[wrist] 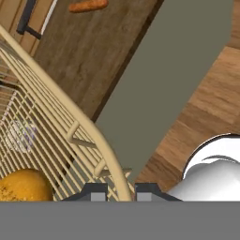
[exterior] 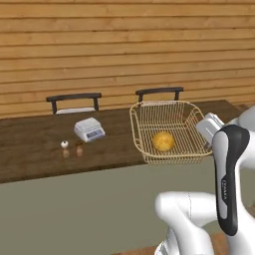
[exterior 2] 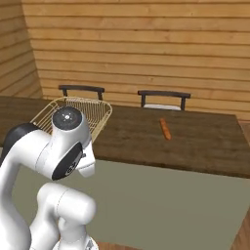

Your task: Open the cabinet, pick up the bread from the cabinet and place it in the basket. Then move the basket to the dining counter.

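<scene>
End effector [wrist: 120,191] seemingly astride basket [exterior: 169,112] rim.

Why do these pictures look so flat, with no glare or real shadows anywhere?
Left base view: even light, the bread sharp inside the basket, no cast shadow. Right base view: the dining counter is matte, glare-free. Hand view: the basket rim runs between the gripper fingertips, slightly soft.

**Camera setup**

Both base views look forward and down over the arm at the bench [exterior: 35,144] and plank wall, sharing the basket [exterior: 169,115] and chairs. The hand view sits close against the basket rim [wrist: 101,150], at lower left, looking along the bench's edge.
</scene>
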